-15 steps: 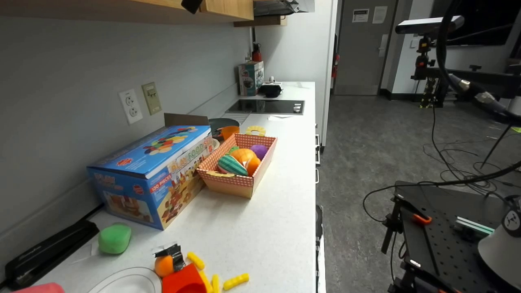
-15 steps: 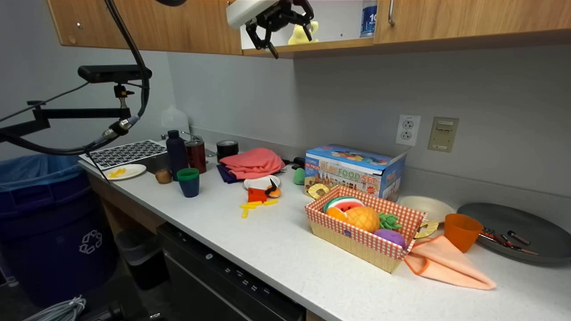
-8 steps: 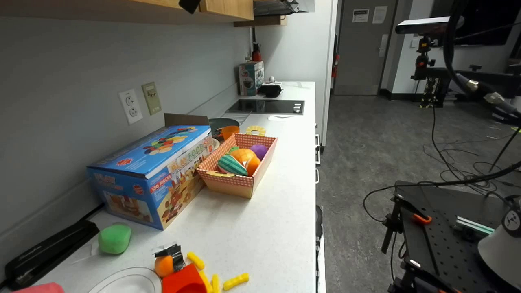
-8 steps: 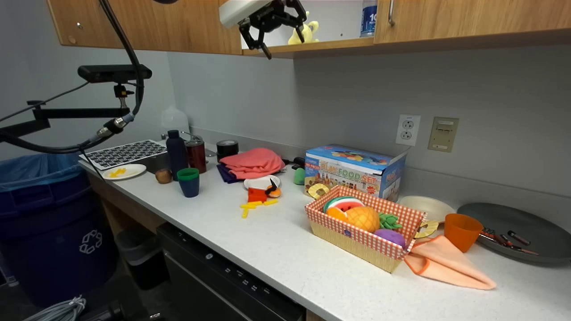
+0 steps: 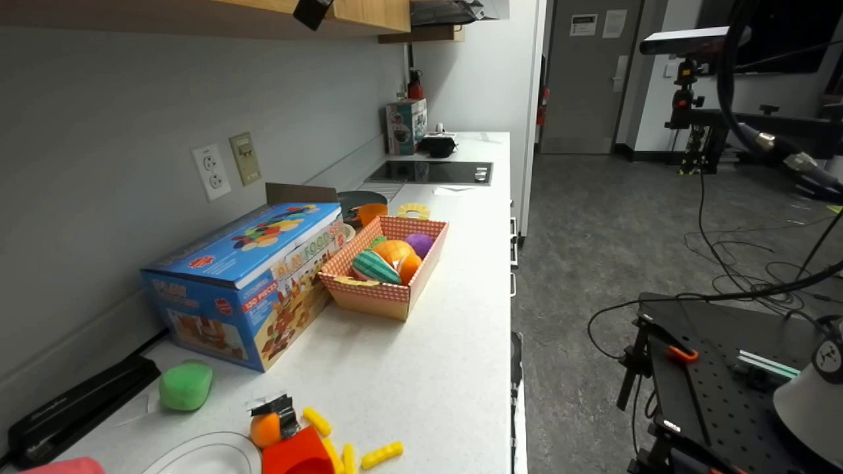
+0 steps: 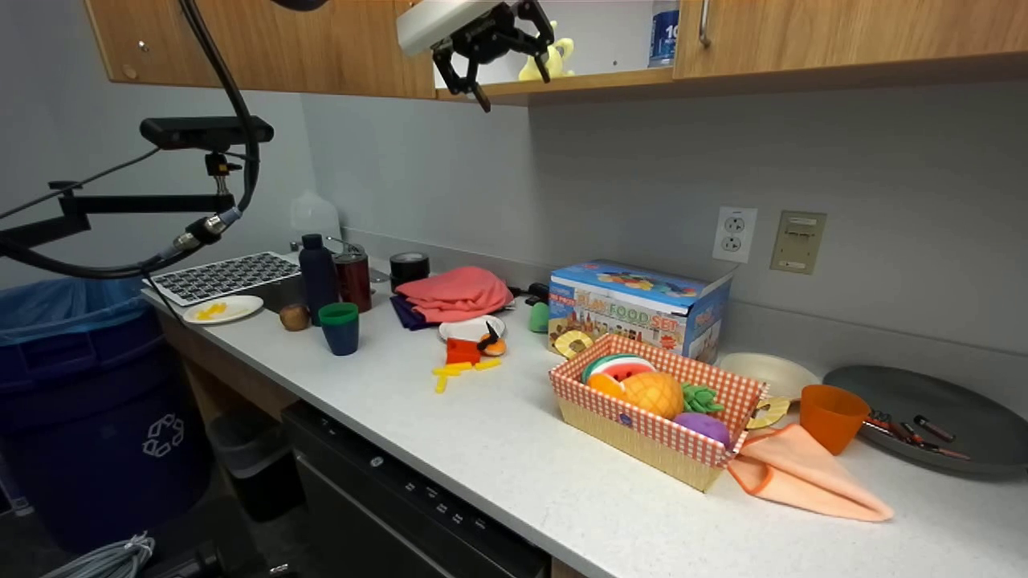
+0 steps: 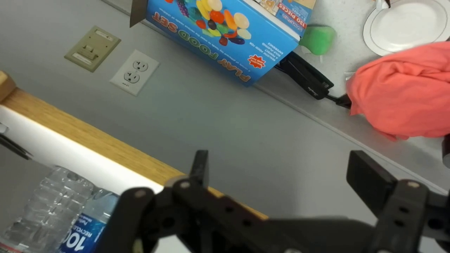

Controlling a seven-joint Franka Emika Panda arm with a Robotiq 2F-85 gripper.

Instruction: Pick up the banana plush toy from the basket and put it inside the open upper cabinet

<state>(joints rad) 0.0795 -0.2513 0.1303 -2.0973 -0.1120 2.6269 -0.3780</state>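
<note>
In an exterior view, over the tabletop's (image 6: 474,449) back edge, the pincer (image 6: 516,94) partly hides the yellow object (image 6: 556,66), the bottle (image 6: 664,36) is cropped at the top; by that edge the dark plate (image 6: 996,417) is cut off, its small items (image 6: 907,433) indistinct, the box (image 6: 622,297) partly behind the basket (image 6: 634,441)

My claw (image 6: 516,93) was black, its two jointed fingers (image 7: 400,214) ending in flat, blunt pads (image 7: 369,179). Small round screws (image 7: 413,183), paler than the rest, dotted it. What showed of my arm (image 6: 440,24) was smooth and white. My thick black cable (image 5: 726,72) had silvery connectors (image 5: 800,161), and my pale base (image 5: 813,415) bore a dark round badge (image 5: 828,356) with white marks.
</note>
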